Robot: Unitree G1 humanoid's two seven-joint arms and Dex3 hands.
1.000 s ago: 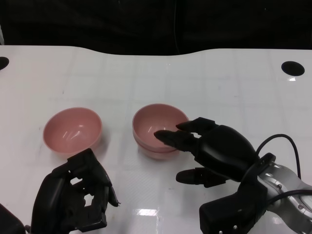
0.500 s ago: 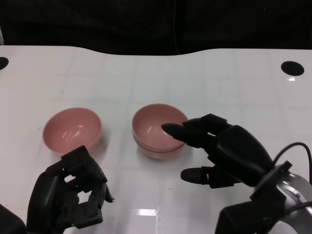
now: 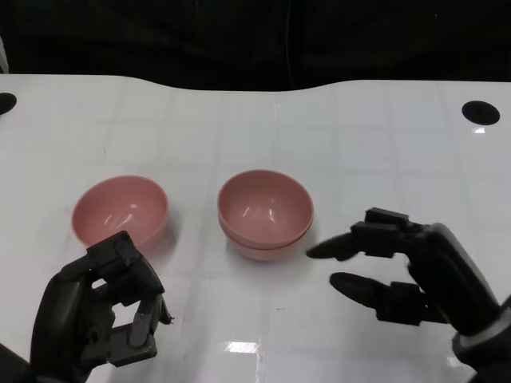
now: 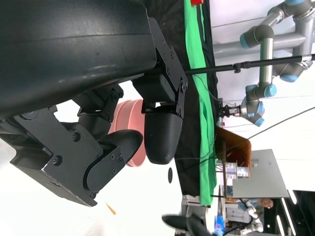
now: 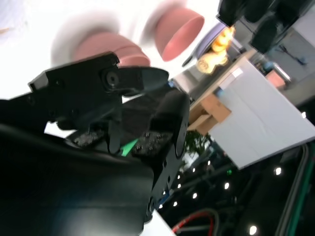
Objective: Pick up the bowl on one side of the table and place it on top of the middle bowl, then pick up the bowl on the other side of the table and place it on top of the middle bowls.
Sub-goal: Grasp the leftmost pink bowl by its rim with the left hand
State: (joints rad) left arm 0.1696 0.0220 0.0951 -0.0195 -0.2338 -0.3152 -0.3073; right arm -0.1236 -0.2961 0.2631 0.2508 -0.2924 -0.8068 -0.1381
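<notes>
Two pink bowls sit nested as the middle stack (image 3: pixel 265 214) (image 5: pixel 106 45). A single pink bowl (image 3: pixel 120 211) (image 4: pixel 127 112) (image 5: pixel 182 30) stands to its left. My right hand (image 3: pixel 407 270) (image 5: pixel 113 103) hovers just right of the stack, fingers spread toward it, touching nothing and holding nothing. My left hand (image 3: pixel 100 317) (image 4: pixel 118 123) hangs in front of the single bowl, nearer me, with its fingers curled in and nothing in them. It is apart from that bowl.
The white table (image 3: pixel 343 136) stretches back to a dark edge. Round black holes sit at its far right (image 3: pixel 479 112) and far left (image 3: pixel 5 102).
My right hand has drawn its fingers off the middle stack's rim and moved right and back toward me. The left hand has shifted slightly left in view. The bowls stayed put.
</notes>
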